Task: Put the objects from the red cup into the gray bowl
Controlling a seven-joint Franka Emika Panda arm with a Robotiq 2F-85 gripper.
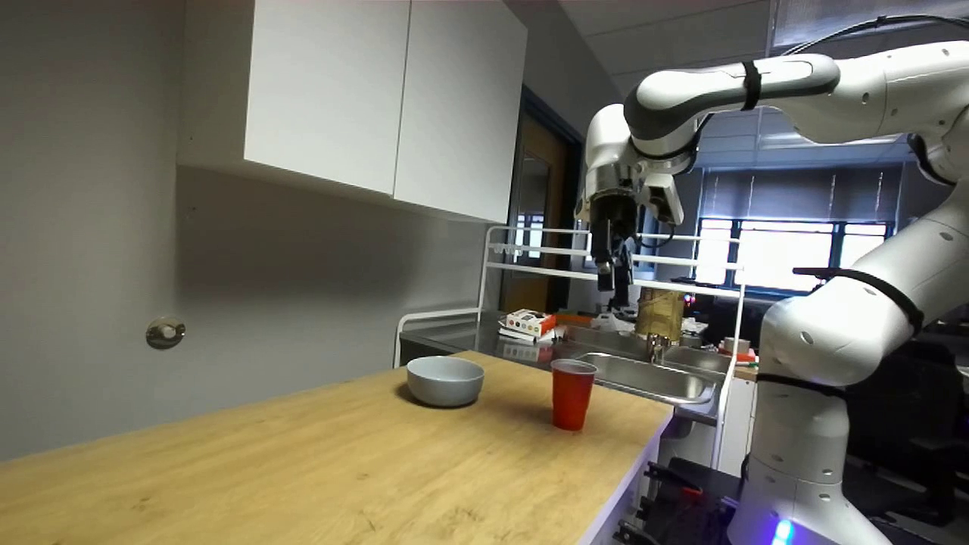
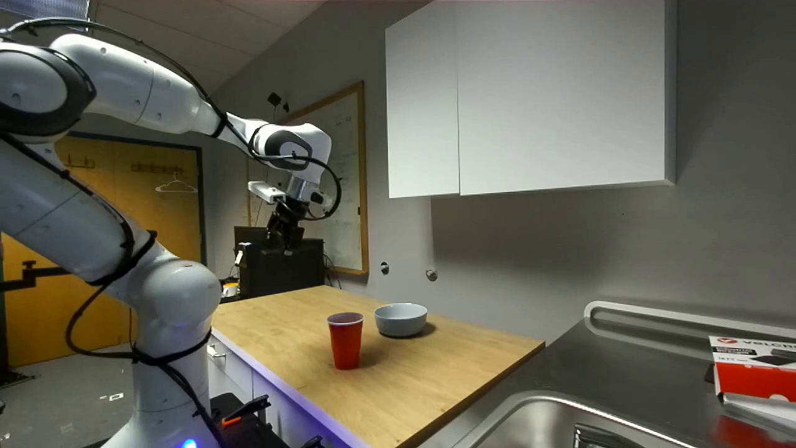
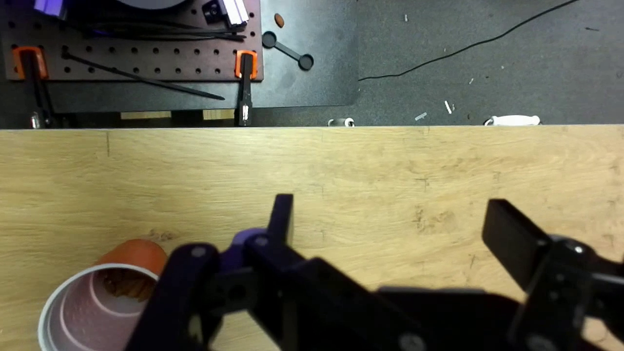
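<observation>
On the wooden counter (image 1: 341, 462), red cup (image 1: 572, 400) upright, near the gray bowl (image 1: 445, 386) but apart from it, both exterior views agree. Brown pieces (image 3: 127, 285) sit down inside the cup, per wrist view. Gripper (image 3: 389, 217) hangs well above the counter, jaws spread wide, counter showing between them. Bowl's inside: angle too low to tell.
</observation>
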